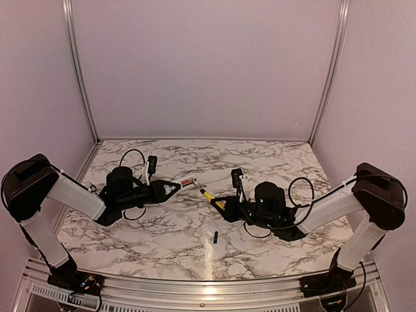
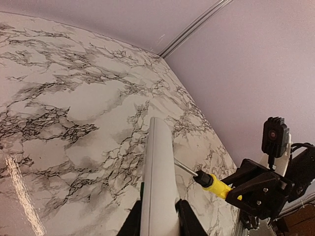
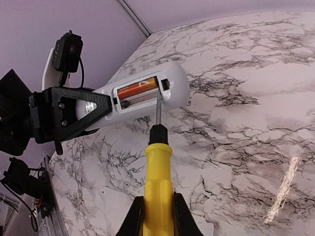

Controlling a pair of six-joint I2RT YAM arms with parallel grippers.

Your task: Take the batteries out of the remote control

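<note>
A small white oblong plastic remote control (image 1: 186, 182) is held off the marble-patterned worktop (image 1: 273, 156), above its middle and slightly toward the left edge. It is clamped at one end between the fingers of the left gripper (image 1: 174, 186), with its free end pointing toward the right edge. In the left wrist view the handset is seen edge-on, running up from between the two closed fingers.

The open battery compartment (image 3: 142, 100) is turned toward the right arm. An orange-red cell (image 3: 139, 90) is seated lengthwise inside it.

A screwdriver (image 3: 158, 172) with a yellow handle and a thin metal shaft is gripped by the handle in the right gripper (image 3: 158, 216), whose fingers are closed on either side of it. The shaft is aimed at the remote control, and its tip is set against the compartment at the end of the orange-red cell nearer the handset's free end. Whether the tip is touching the cell itself cannot be told.

A dark cell (image 1: 215, 237), slim and cylindrical, lies on the worktop between the middle and the near edge, well apart from the remote control and touched by neither gripper.
</note>
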